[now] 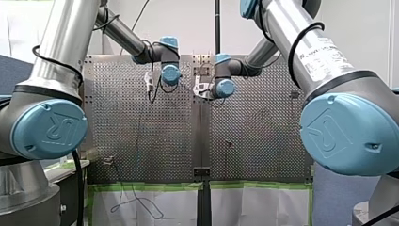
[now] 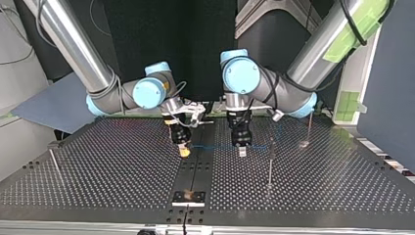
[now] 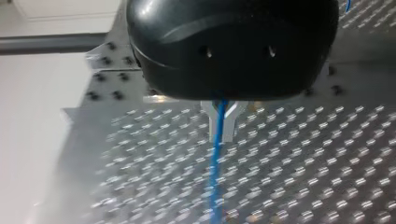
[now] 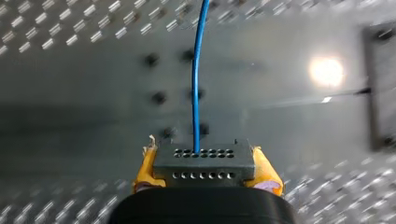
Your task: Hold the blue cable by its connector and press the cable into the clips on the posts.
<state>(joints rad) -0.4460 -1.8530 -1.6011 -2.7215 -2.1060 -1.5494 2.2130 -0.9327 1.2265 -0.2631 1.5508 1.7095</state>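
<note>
Blue cable point(image 4: 196, 84) leaves a dark connector point(image 4: 204, 163) pinched between my right gripper's point(image 4: 205, 175) yellow pads point(image 4: 266, 170), plain only in the right wrist view. My left gripper's point(image 3: 220, 135) metal fingers point(image 3: 229, 123) clamp the cable farther along, above the table point(image 3: 303, 177). In the front view the wrists hide both grippers; the post's point(image 2: 270, 161) top is unreadable.

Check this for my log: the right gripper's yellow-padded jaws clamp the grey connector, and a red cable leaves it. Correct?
No: the cable is blue, not red, as the right wrist view shows. The right gripper does clamp the grey connector in its yellow-padded jaws.
</note>
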